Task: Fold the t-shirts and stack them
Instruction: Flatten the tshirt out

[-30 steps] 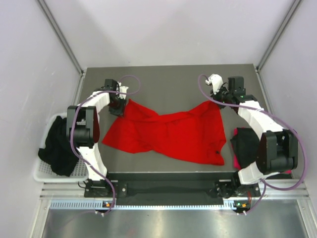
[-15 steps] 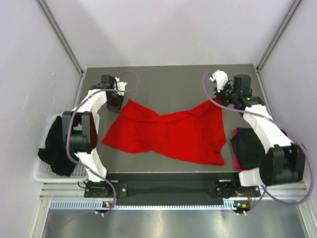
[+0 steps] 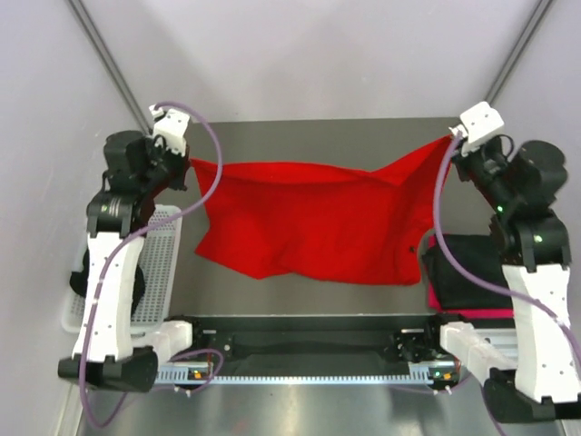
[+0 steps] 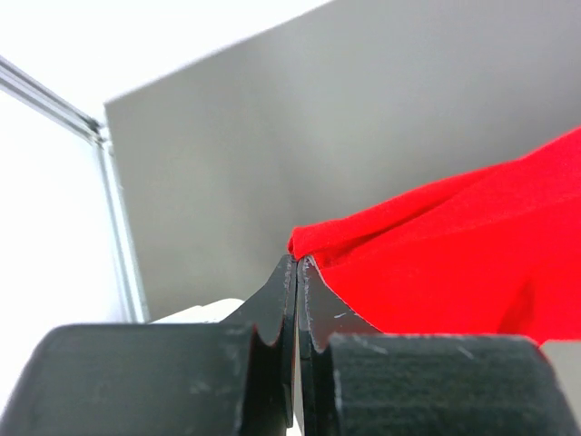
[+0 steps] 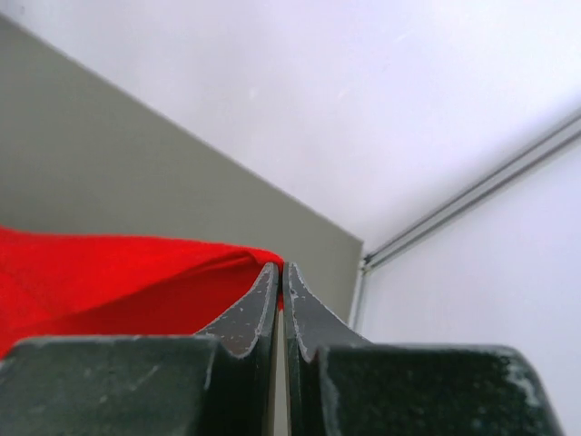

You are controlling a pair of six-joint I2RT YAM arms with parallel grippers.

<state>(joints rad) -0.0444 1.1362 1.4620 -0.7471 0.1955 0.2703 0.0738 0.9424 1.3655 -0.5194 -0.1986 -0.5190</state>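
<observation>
The top view alone shows the red t-shirt (image 3: 318, 218) stretched across mid-frame, with a black t-shirt (image 3: 463, 268) at lower right. The wrist views show the left hand (image 4: 297, 268) and the right hand (image 5: 280, 272) each pinching a red corner.

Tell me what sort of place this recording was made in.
Probably a lab test cell, not a home: bare white walls box in a grey table, and the left gripper and right gripper stretch a red t-shirt over it.

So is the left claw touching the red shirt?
Touching. The left wrist view shows the left gripper shut on a corner of the red t-shirt, with the cloth pinched right at its tips.
</observation>
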